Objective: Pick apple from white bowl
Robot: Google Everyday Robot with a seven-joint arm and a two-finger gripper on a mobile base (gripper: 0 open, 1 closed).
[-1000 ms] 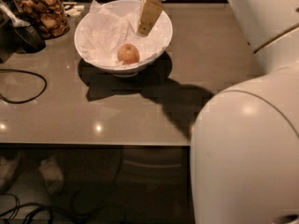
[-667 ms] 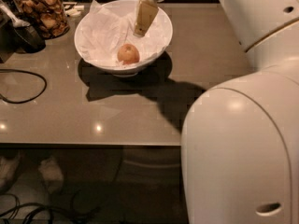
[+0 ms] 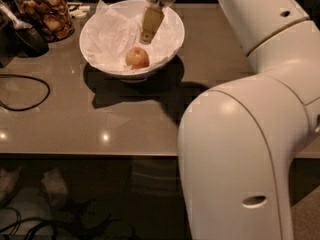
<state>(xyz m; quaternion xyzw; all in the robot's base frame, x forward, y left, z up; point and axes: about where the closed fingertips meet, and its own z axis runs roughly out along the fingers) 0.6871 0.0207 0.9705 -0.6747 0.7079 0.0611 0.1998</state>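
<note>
The apple is small, round, orange-tan with a reddish blush. It lies inside the white bowl, near its front, on crumpled white paper. The bowl stands on the grey-brown table at the back centre-left. My gripper hangs over the bowl from above, its tan fingers pointing down. Its tip is a little above and to the right of the apple, not touching it. The large white arm fills the right side of the view.
A glass jar of brown snacks stands at the back left. A dark object sits beside it, and a black cable loops on the table's left. The table's front edge runs across the lower middle.
The gripper has moved a little left and down inside the bowl, closer to the apple. The arm's bulk has shifted left in view. The apple and bowl have not moved.
</note>
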